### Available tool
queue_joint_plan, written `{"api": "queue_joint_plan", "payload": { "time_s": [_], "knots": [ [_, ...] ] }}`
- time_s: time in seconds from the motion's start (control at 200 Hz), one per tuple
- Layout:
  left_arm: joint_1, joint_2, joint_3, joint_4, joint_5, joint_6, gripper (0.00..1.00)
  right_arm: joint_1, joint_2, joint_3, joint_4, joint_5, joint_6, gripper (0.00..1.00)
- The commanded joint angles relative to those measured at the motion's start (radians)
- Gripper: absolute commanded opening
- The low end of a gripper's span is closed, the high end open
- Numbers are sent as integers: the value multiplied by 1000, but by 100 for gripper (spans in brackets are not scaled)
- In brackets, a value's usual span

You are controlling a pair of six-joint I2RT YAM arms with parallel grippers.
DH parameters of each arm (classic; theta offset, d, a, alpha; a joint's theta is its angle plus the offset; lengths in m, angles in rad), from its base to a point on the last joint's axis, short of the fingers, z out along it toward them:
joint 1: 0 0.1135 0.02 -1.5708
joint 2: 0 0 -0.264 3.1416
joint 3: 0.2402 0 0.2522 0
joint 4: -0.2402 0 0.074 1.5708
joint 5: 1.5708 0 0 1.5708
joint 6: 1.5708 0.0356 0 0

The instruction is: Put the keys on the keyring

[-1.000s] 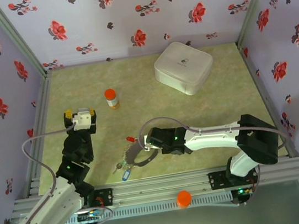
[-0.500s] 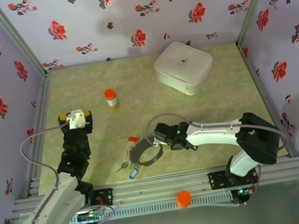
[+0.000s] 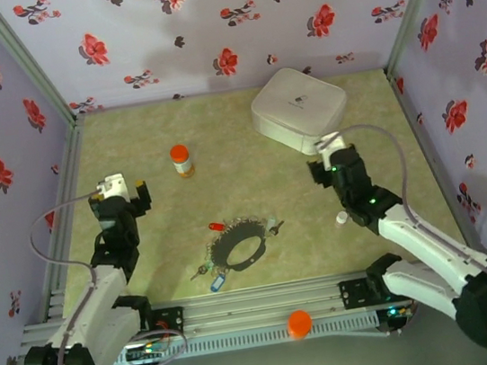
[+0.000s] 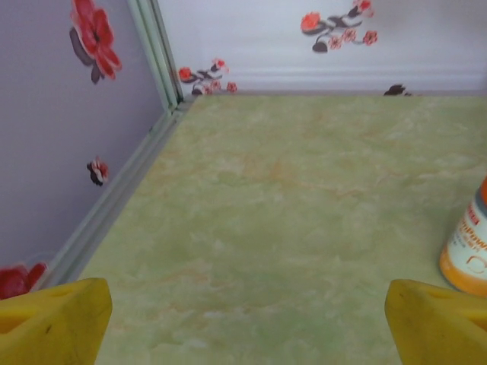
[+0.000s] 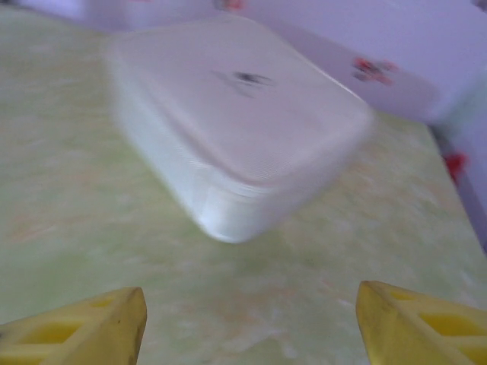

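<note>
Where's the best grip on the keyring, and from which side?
The near-right arc of the keyring, from straight above: it lies flat and limp on the table, and the keys crowd its left and far edges.

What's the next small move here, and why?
Probably draw both arms back to rest, leaving the keys and keyring where they lie: both grippers are open, empty and far from them. Whether the red key is already threaded is unclear.
</note>
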Motion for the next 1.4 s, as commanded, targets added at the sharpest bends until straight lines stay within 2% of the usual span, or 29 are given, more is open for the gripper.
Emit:
{"api": "queue_joint_plan", "payload": {
  "time_s": [0.0, 0.21, 0.31, 0.36, 0.47, 0.505, 0.54, 0.595, 0.66, 0.715, 0.77, 0.85, 0.945, 1.17, 1.3, 1.395],
  "knots": [
    [32, 44, -16, 81, 43, -35, 93, -135, 49, -139, 314, 16, 129, 73],
    [101, 223, -52, 301, 59, -38, 93, -259, 296, -272, 775, -17, 109, 75],
    [130, 346, -110, 512, 67, -28, 93, -282, 461, -283, 969, -82, 60, 76],
    [154, 411, -117, 610, 86, -45, 93, -305, 524, -272, 995, -121, 72, 77],
    [184, 500, -90, 678, 159, -14, 94, -338, 666, -271, 1158, -164, 89, 78],
    [197, 543, -88, 701, 196, -21, 94, -344, 654, -259, 1114, -176, 95, 78],
    [205, 602, -96, 757, 209, -27, 95, -353, 610, -234, 992, -196, 102, 78],
    [208, 713, -113, 935, 211, -16, 97, -366, 607, -206, 937, -214, 116, 78],
    [211, 648, -77, 761, 193, -44, 99, -378, 627, -193, 944, -224, 130, 77],
    [210, 683, -65, 796, 197, -25, 100, -387, 612, -173, 878, -218, 142, 76],
    [208, 668, -64, 739, 209, -25, 100, -388, 624, -170, 890, -198, 152, 76],
    [197, 671, -96, 819, 200, -12, 100, -393, 620, -156, 857, -181, 166, 76],
    [195, 701, -202, 1053, 215, -13, 100, -401, 620, -153, 850, -186, 173, 77],
    [195, 696, -198, 1038, 205, -12, 100, -402, 621, -152, 852, -188, 173, 78],
    [195, 700, -193, 1037, 283, 12, 100, -402, 622, -152, 851, -186, 173, 78],
    [196, 705, -179, 1029, 283, 15, 100, -402, 621, -151, 852, -186, 173, 79]
  ]
}}
